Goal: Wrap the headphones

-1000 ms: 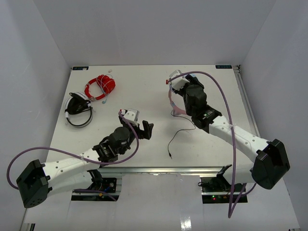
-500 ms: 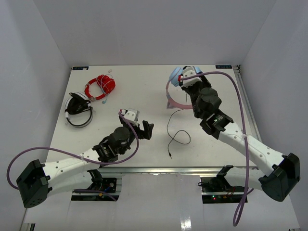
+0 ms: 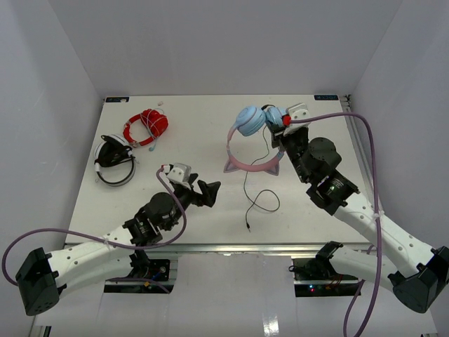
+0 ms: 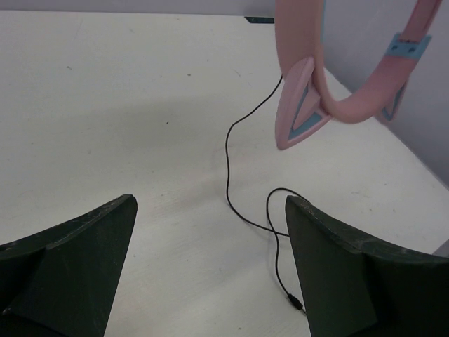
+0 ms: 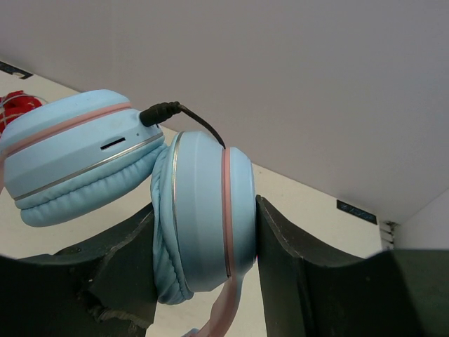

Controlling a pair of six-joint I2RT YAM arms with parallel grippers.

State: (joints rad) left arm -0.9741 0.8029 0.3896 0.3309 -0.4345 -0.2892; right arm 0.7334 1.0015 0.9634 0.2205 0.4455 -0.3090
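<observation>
The headphones [image 3: 250,121] have light-blue earcups and a pink cat-ear headband [image 3: 252,166]. They hang above the back right of the table. My right gripper [image 3: 279,125] is shut on one earcup [image 5: 200,217]; the other earcup [image 5: 77,161] sits to its left. The thin dark cable [image 3: 261,200] drops from the earcups and loops on the table, with its plug [image 3: 248,227] near the front edge. My left gripper [image 3: 208,191] is open and empty, well above the table. In its view [image 4: 210,210] the cable [image 4: 227,161] and plug [image 4: 295,303] lie ahead and the headband [image 4: 302,105] hangs beyond.
Black-and-white headphones [image 3: 114,160] lie at the left of the table. Red headphones lie at the back left. White walls close the back and sides. A metal rail [image 3: 359,158] runs along the table's right edge.
My right gripper has risen and turned with the headphones, so the earcups now show on top with the headband hanging below. The left arm has shifted slightly left.
</observation>
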